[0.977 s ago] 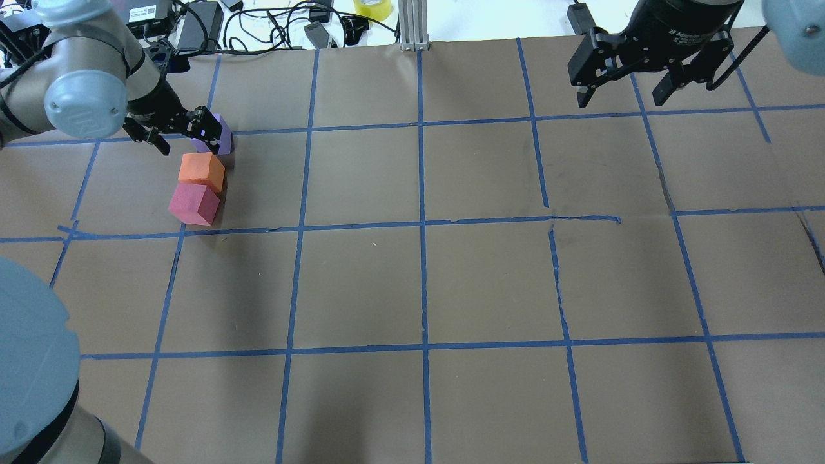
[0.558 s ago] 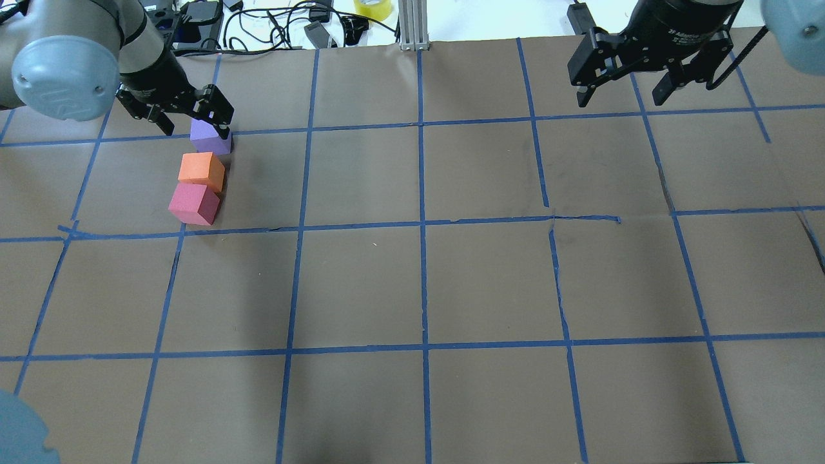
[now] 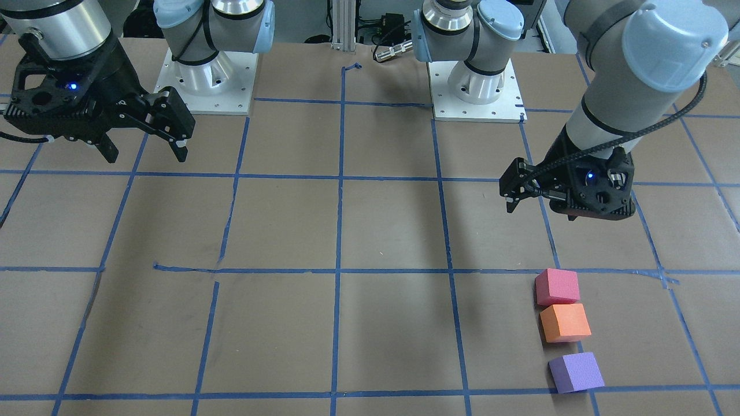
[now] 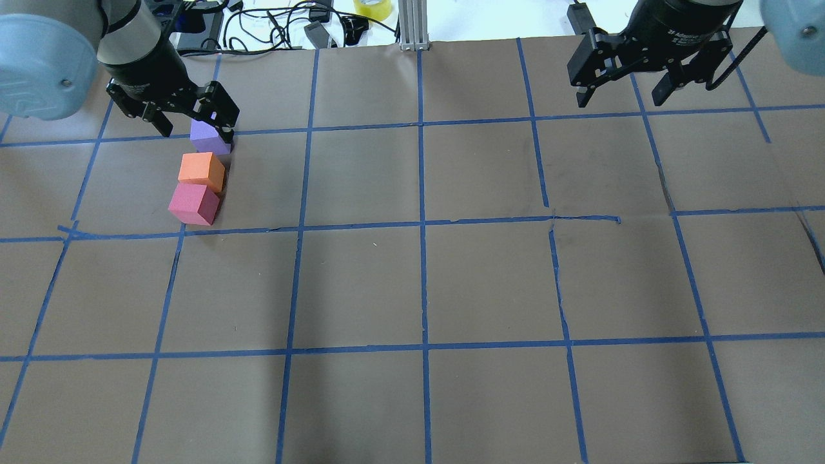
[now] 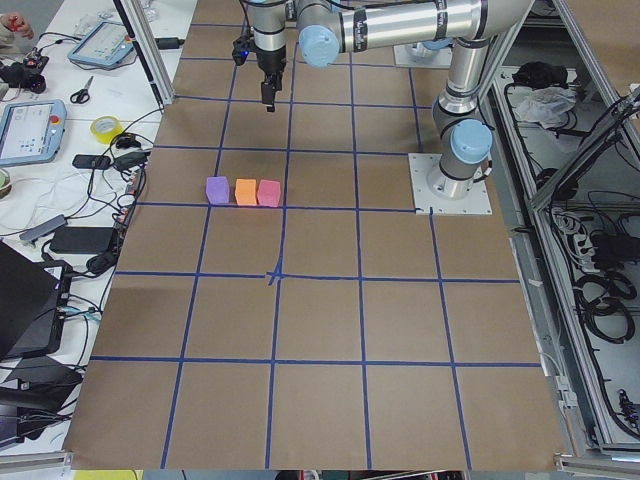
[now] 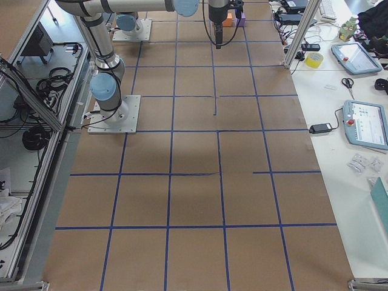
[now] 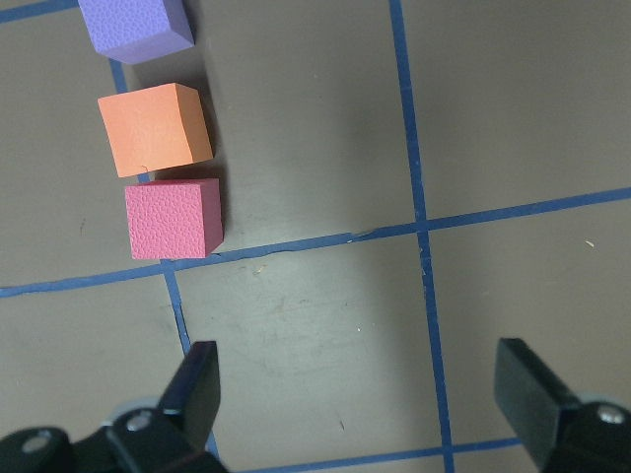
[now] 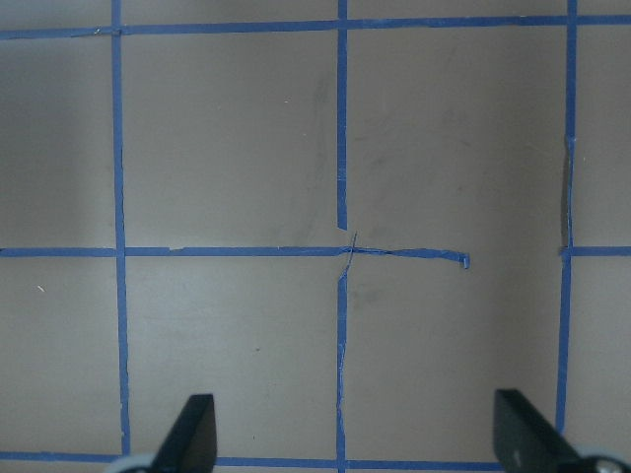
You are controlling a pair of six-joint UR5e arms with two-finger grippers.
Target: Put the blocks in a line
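Blocks: we see the pinkish-red block, the orange block and the purple block lying on the table in a short row that runs away from the robot; we place everything else from the orange block.
Pinkish-red neighbour: on the robot's side of the orange block, just beside it; we cannot tell whether the two faces touch.
Purple neighbour: on the far side of the orange block, a narrow gap apart and turned a little askew.
Left gripper: raised above the table near the orange block, its fingers spread wide with nothing between them; in its own wrist view all three cubes lie off to one side of the jaws. In the overhead view one finger overlaps the purple block's far corner, yet we see in the front view that it hangs well above.
Blue tape: a grid of lines over the brown table; one line runs past the orange block's robot side, just beyond the pinkish-red block.
Yellow tape roll: off the table's far edge, well apart from the orange block, to its right in the overhead view.
Right gripper: farther right again, well apart from the orange block, raised well short of the table's far edge, fingers spread, holding nothing.
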